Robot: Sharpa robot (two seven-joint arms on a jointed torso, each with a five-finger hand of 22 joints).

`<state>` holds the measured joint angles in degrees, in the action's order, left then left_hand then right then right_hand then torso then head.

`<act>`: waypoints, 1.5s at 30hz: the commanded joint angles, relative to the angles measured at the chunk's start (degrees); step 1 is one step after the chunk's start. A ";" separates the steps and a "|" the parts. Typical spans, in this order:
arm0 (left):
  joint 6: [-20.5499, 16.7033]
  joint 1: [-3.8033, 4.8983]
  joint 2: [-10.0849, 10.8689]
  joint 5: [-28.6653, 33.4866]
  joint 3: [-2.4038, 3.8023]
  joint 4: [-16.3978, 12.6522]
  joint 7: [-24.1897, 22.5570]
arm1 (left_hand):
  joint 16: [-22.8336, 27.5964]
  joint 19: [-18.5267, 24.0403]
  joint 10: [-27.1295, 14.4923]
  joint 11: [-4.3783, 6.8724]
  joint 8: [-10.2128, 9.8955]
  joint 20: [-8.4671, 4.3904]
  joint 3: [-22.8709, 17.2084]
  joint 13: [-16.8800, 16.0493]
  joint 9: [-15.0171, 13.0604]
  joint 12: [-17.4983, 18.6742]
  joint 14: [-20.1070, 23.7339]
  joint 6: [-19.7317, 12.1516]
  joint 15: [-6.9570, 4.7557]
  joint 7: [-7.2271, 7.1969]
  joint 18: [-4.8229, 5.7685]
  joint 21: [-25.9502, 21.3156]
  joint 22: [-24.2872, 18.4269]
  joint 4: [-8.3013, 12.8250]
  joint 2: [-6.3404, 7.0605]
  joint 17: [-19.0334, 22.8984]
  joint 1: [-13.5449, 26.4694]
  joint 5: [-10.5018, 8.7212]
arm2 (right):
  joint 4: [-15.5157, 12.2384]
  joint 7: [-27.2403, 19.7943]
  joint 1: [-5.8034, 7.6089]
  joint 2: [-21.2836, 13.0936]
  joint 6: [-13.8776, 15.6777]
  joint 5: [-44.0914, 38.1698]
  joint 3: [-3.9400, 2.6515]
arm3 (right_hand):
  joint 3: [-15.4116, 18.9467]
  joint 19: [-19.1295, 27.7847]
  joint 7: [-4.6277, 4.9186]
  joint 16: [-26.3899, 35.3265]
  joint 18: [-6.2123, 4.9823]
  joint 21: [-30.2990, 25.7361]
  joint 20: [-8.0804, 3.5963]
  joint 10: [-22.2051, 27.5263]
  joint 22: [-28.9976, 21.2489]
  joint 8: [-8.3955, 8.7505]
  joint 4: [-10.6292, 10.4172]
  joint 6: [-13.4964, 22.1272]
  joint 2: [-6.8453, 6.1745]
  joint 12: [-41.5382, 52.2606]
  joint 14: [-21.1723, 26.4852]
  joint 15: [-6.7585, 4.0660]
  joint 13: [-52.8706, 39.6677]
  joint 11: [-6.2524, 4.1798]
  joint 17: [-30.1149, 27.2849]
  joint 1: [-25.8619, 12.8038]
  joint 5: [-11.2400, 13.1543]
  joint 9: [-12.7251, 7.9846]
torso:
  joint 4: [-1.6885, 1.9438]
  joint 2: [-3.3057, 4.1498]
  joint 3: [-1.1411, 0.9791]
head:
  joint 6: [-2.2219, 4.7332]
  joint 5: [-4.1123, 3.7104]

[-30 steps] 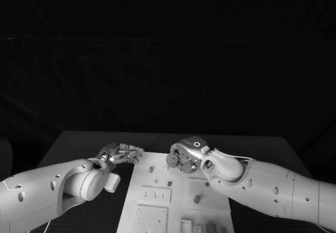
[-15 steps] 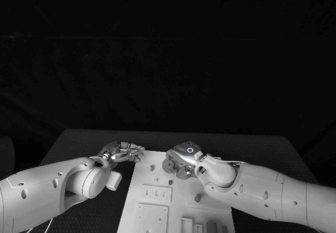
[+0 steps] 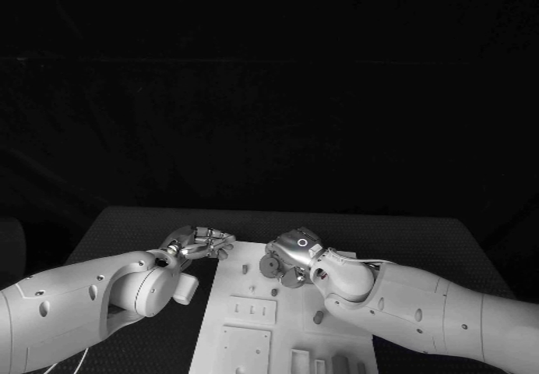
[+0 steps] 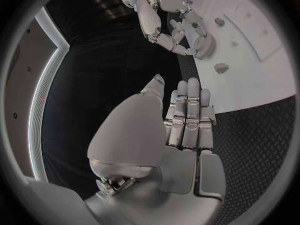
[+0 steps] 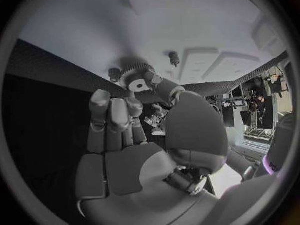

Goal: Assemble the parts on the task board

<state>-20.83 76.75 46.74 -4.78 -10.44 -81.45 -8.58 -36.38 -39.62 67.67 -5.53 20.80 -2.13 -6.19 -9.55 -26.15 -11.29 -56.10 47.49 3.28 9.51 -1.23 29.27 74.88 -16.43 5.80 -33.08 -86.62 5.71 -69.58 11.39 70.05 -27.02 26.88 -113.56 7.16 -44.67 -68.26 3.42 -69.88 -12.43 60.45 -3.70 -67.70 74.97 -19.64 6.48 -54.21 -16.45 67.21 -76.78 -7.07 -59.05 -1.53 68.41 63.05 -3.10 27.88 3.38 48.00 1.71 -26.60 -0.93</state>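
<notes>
A white rectangular task board [image 3: 253,312] lay flat in the middle of the black table, running lengthwise away from the robot; its surface carried shallow rectangular recesses, slots and a few small dark pegs [image 3: 318,317]. Near its far end a grey toothed gear [image 5: 133,75] with a pale centre was held just over the board by the fingertips of the right hand [image 3: 294,255]; two small studs [image 5: 174,58] stood upright on the board close beside it. In the left wrist view the same gear [image 4: 205,45] showed as a round disc under those fingertips, with another small stud [image 4: 220,67] just beside it.
</notes>
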 commanded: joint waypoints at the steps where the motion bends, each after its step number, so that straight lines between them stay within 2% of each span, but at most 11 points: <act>1: 0.38 0.07 -0.17 -0.17 0.05 -0.12 -0.59 | -0.38 -0.15 0.10 -0.32 -0.38 -0.19 0.38 -0.10 -0.07 0.22 0.37 0.01 0.11 0.43 0.38 0.21 -0.04 -0.06 0.01 0.06 -0.68 -0.35 | 0.12 -0.26 -0.06 0.11 0.07 -1.13 0.02 | 0.03 -0.32 1.44 0.33 -2.57 0.40 0.01 -0.41 0.75 -0.20 0.15 -6.26 -0.61 0.00 0.00 -0.11 0.05 0.09 -0.02 -0.13 0.23 0.05 | -0.09 0.00 0.01 | 0.01 0.23; 7: 0.39 0.07 -0.20 -0.17 0.05 -0.18 -0.58 | -0.38 -0.15 0.09 -0.32 -0.40 -0.18 0.41 -0.10 -0.09 0.24 0.38 0.01 0.11 0.44 0.38 0.21 -0.05 -0.07 0.00 0.06 -0.68 -0.35 | 0.36 -0.31 -0.06 0.59 0.08 -1.12 0.05 | 0.04 -0.31 1.46 0.51 -2.57 0.41 0.02 -0.44 0.74 -0.14 0.22 -6.19 -0.62 -0.02 0.10 -0.10 0.09 0.11 -0.22 -0.13 0.24 0.03 | -0.17 -0.02 0.07 | -0.10 0.37; 12: 0.42 0.07 -0.20 -0.17 0.05 -0.15 -0.55 | -0.38 -0.15 0.09 -0.32 -0.41 -0.18 0.41 -0.10 -0.09 0.24 0.38 0.01 0.11 0.44 0.38 0.21 -0.05 -0.07 -0.01 0.06 -0.68 -0.35 | 0.80 -0.29 -0.06 0.75 0.24 -1.12 0.05 | 0.05 -0.30 1.51 0.62 -2.57 0.41 0.03 -0.46 0.74 -0.04 0.28 -6.05 -0.63 -0.06 0.16 -0.08 0.12 0.15 -0.34 -0.15 0.24 0.00 | -0.16 -0.01 -0.04 | -0.10 0.34; 18: 0.39 0.07 -0.19 -0.17 0.05 -0.17 -0.56 | -0.38 -0.15 0.09 -0.32 -0.42 -0.18 0.42 -0.11 -0.10 0.25 0.38 0.01 0.11 0.44 0.38 0.21 -0.05 -0.07 0.00 0.07 -0.68 -0.35 | 1.27 -0.56 -0.06 1.17 -0.09 -0.91 0.05 | 0.00 -0.23 1.73 1.07 -2.57 0.38 0.03 -0.50 0.71 0.41 0.61 -5.35 -0.64 -0.19 0.39 0.04 0.25 0.35 -0.80 -0.06 0.28 -0.15 | -0.18 -0.02 -0.02 | -0.09 0.35; 30: 0.48 0.07 -0.18 -0.17 0.05 -0.18 -0.51 | -0.39 -0.15 0.09 -0.33 -0.46 -0.18 0.46 -0.12 -0.12 0.28 0.38 0.01 0.11 0.44 0.38 0.22 -0.06 -0.07 0.00 0.08 -0.69 -0.36 | 1.53 -0.67 -0.06 1.57 -0.35 -0.24 0.06 | 0.25 0.05 2.90 1.88 -2.57 0.20 0.08 -0.17 0.54 2.50 1.83 -1.86 -0.66 -0.59 0.81 1.00 0.63 1.46 -1.68 -0.21 0.32 -1.06 | -0.16 -0.01 -0.02 | -0.20 0.34; 41: 0.42 0.07 -0.10 -0.17 0.05 -0.20 -0.50 | -0.39 -0.15 0.08 -0.33 -0.49 -0.18 0.48 -0.13 -0.14 0.31 0.39 0.01 0.11 0.44 0.38 0.22 -0.07 -0.07 0.00 0.09 -0.71 -0.36 | 1.67 -0.78 -0.06 1.57 -0.85 0.58 0.06 | 0.44 0.10 2.54 2.07 -2.57 0.12 0.14 0.00 0.44 3.89 2.52 1.07 -0.68 -0.69 0.88 0.80 0.82 1.15 -1.89 -0.29 0.31 -1.62 | -0.22 -0.03 -0.03 | -0.20 0.32; 45: 1.03 0.07 -0.17 -1.00 0.05 -0.18 -0.30 | -0.39 -0.15 0.08 -0.34 -0.50 -0.18 0.49 -0.14 -0.14 0.32 0.39 0.01 0.12 0.45 0.38 0.22 -0.07 -0.07 -0.01 0.09 -0.71 -0.36 | 1.54 -0.19 -0.06 1.57 -2.52 0.82 0.05 | 0.56 0.14 2.02 2.15 -2.57 0.07 0.14 0.07 0.40 4.92 2.91 3.52 -0.68 -0.78 0.92 0.47 0.94 0.68 -1.97 -0.30 0.32 -1.95 | -0.19 -0.02 -0.04 | -0.19 0.36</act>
<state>-20.77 76.76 46.69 -4.88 -10.44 -81.51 -8.53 -36.38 -39.62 67.67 -5.52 20.59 -2.13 -6.04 -9.63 -26.24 -11.30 -56.10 47.49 3.28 9.51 -1.23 29.27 74.88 -16.58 5.80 -33.04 -86.62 5.71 -67.94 10.97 70.00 -25.49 26.38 -113.08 7.22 -44.20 -68.04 5.87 -68.00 -12.43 60.74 -3.48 -67.83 74.96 -14.91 9.02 -51.30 -16.73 66.71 -76.06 -6.31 -58.15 -0.51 66.49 62.76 -3.06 26.00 3.18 47.98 1.68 -26.79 -0.59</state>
